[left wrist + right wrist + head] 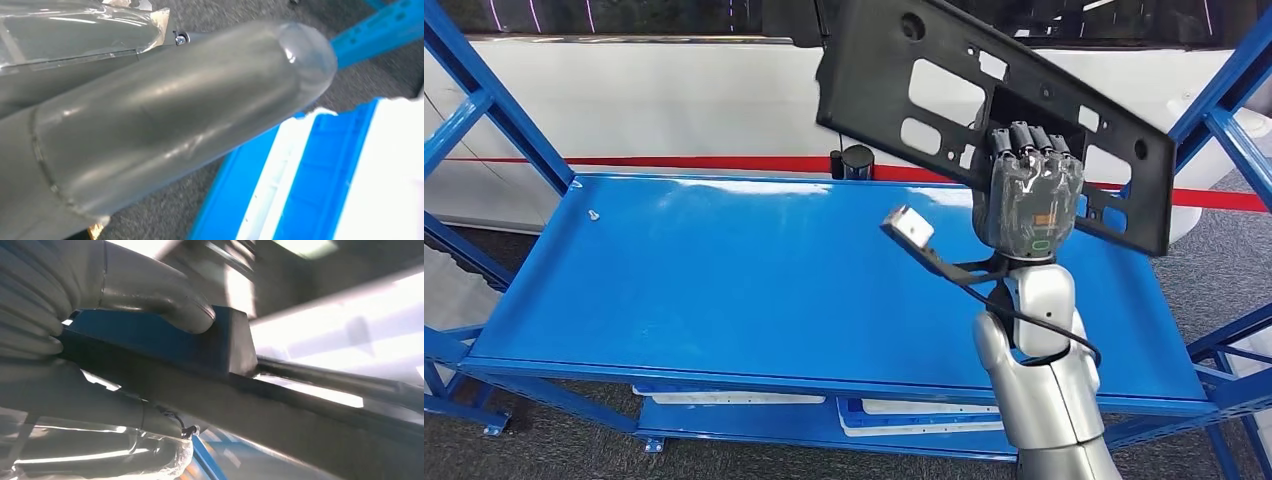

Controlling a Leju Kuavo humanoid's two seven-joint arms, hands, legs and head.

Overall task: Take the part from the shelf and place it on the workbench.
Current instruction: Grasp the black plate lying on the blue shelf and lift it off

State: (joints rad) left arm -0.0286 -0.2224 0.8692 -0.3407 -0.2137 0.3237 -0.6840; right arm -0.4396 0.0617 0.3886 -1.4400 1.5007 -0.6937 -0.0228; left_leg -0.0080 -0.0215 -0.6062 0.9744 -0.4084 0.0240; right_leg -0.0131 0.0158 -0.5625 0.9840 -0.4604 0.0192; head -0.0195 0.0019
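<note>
A long flat black plastic part [944, 90] with several cut-outs hangs tilted in the air above the blue shelf [724, 270]. My right hand [1027, 195] grips its lower edge from below, fingers hooked over the part. Up close in the right wrist view, the thumb [160, 295] presses on the dark part [240, 390], which runs across the picture. The left wrist view has my left hand's thick grey thumb [165, 115] over grey floor, with nothing seen in it.
Slanted blue frame posts [494, 110] flank the shelf on both sides. White flat parts [904, 415] lie on the lower level. A small black cylinder [856, 160] stands at the shelf's back edge. A white vehicle with a red stripe lies behind.
</note>
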